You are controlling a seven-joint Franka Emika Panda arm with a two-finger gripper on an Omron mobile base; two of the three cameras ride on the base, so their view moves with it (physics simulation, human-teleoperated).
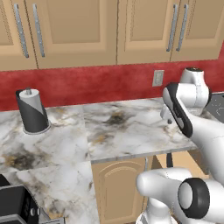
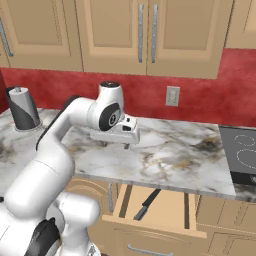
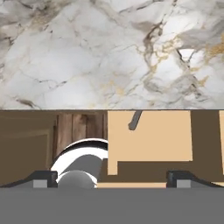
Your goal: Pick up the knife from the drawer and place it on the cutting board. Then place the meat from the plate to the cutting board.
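From the left base view: marble counter (image 1: 109,131) spread wide under tan wall cabinets (image 1: 113,30) and a red backsplash, with a dark paper-towel holder (image 1: 32,111) standing upright at the back left, a white roll inside it. White arm (image 1: 192,127) bent across the right side, hiding most of what sits below the counter edge there; just a sliver of tan drawer (image 1: 159,161) peeking out beside it. Over to the right base view: same counter, a wall outlet (image 2: 172,95) on the red strip, black cooktop (image 2: 240,157) at the far right. Gripper (image 2: 126,145) hanging above the marble near the front edge, pointing down, holding nothing. Below the counter lip, the drawer pulled open (image 2: 160,207), tan inside, and in it the knife (image 2: 146,204) and nothing else to be made out. Knife lying flat on the drawer floor, long axis on a slant, dark end up toward the counter and to the right, grey end down toward the drawer front and to the left. Well apart from the gripper, lower and to its right. Now the hand view: looking straight down, marble across the top half, open drawer below the edge (image 3: 148,135). Two dark fingertips (image 3: 41,178) set far apart at the bottom corners, spread wide, empty between them. Only the knife's grey end (image 3: 134,120) poking out from under the counter edge, tilted slightly, the remainder hidden by the marble.
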